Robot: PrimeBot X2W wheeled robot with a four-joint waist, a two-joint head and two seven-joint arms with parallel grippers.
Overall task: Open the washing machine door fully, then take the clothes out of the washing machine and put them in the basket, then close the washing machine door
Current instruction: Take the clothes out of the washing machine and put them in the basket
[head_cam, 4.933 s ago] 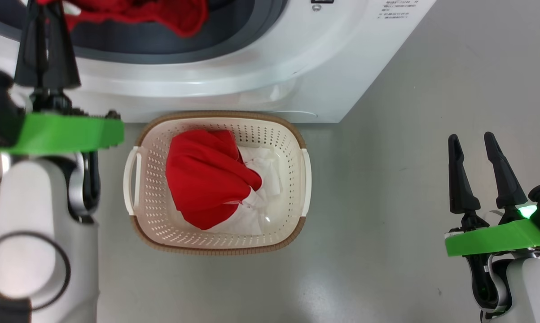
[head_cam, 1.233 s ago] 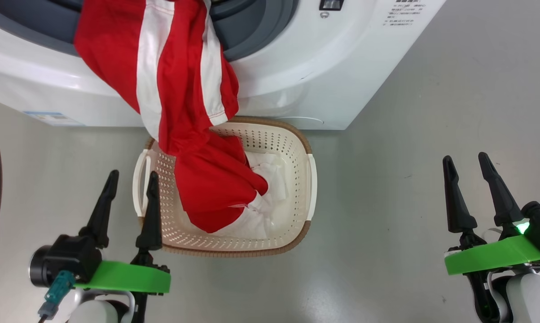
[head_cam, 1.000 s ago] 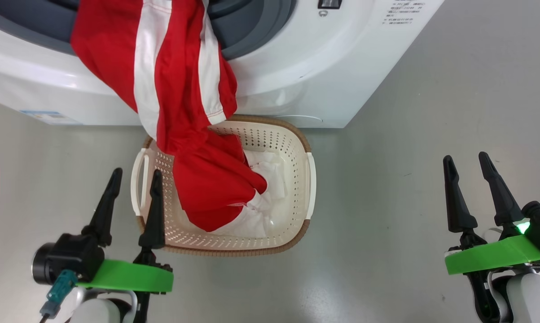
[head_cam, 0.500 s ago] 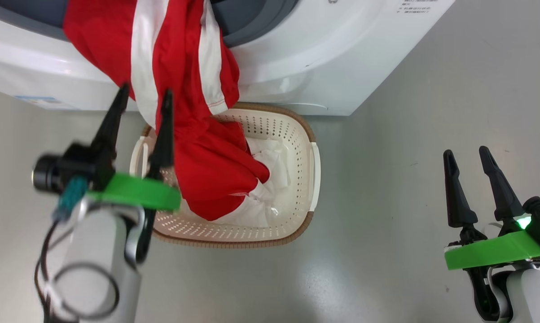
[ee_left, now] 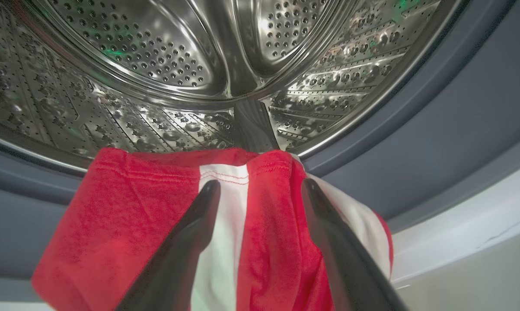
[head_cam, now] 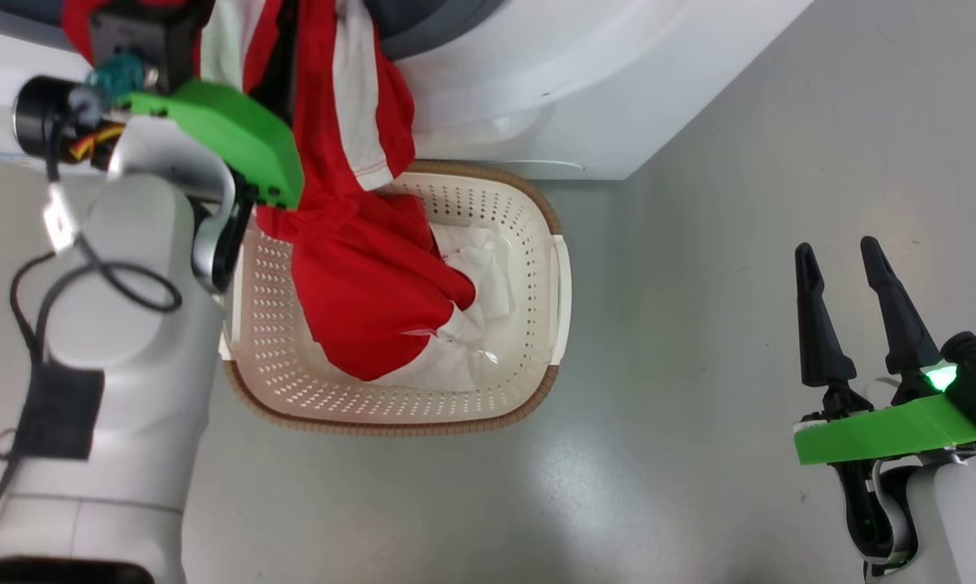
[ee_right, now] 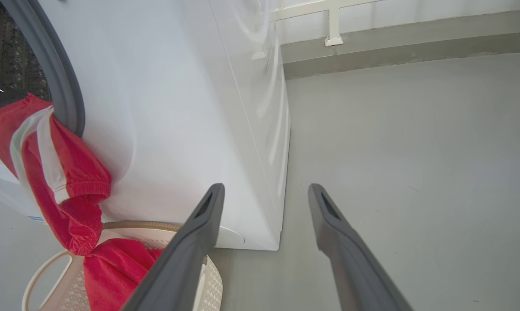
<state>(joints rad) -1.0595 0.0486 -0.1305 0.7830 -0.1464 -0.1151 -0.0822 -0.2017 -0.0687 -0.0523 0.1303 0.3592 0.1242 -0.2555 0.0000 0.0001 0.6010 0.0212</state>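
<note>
Clothes (head_cam: 358,276) over washing machine (head_cam: 536,89) rim, down into basket (head_cam: 528,243)

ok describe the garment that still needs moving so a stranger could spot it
Find the big white washing machine and its grey rubber ring. Draped over that ring's lower lip, hanging toward the basket, is a red garment. Unlike the red bundle inside the basket, it has long white stripes.

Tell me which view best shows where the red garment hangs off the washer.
Left wrist view: the red garment drapes over the grey ring, framed by the open left gripper. Head view: the left arm hides that spot. Right wrist view: a side-on glimpse.
</note>
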